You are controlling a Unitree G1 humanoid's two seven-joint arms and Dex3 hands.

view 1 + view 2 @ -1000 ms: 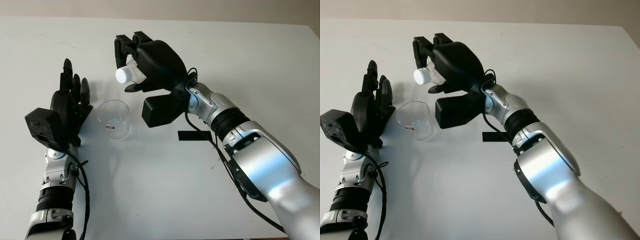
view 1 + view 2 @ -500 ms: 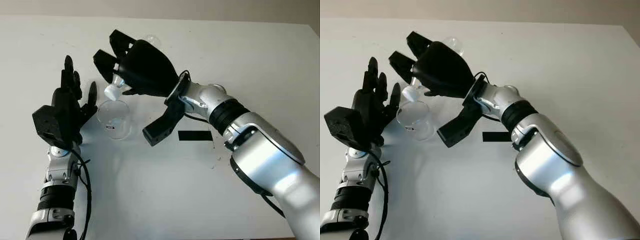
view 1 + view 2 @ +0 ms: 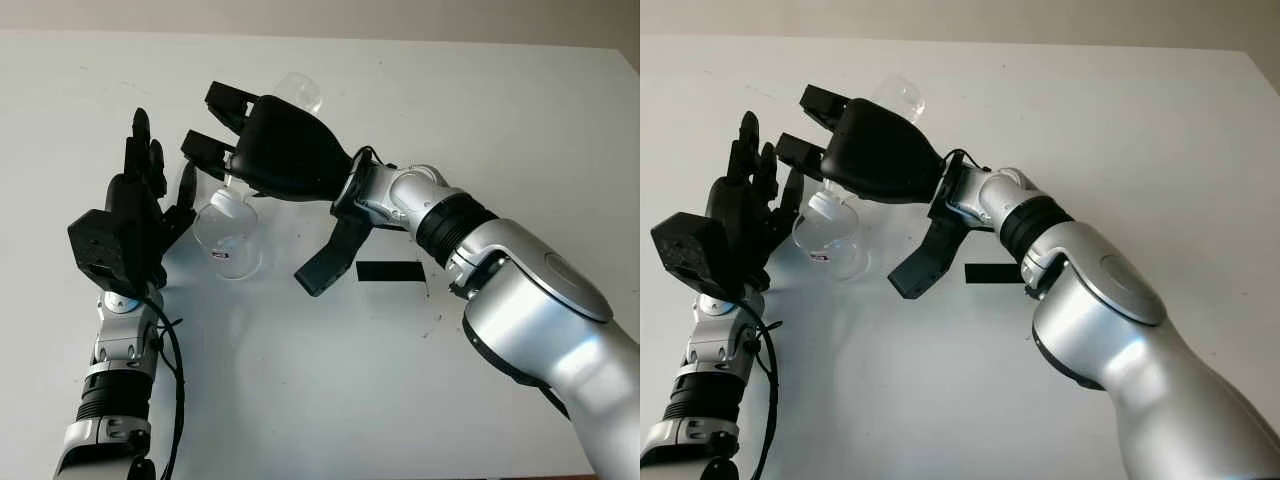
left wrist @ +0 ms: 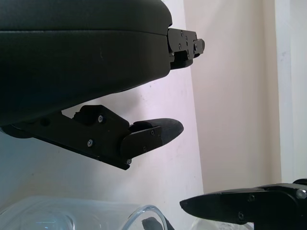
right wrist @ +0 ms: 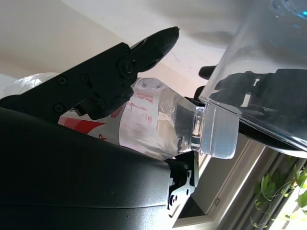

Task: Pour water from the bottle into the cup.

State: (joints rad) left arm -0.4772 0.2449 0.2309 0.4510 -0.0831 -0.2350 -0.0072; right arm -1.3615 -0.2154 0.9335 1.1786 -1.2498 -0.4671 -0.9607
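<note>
My right hand is shut on a clear plastic bottle, held above the left middle of the white table. The bottle is tipped steeply, base up and back, and its white cap points down at the rim of the clear glass cup. The cap is on the bottle. In the right wrist view the cap touches or nearly touches the cup's wall. My left hand is open and stands upright just left of the cup; I cannot tell if its fingers touch the glass.
A strip of black tape lies on the white table to the right of the cup. My right forearm crosses above it. The table's far edge runs along the back.
My right hand has rolled further over, tipping the bottle from nearly level to cap-down and lowering the cap to the cup's rim. My left hand has edged closer to the cup.
</note>
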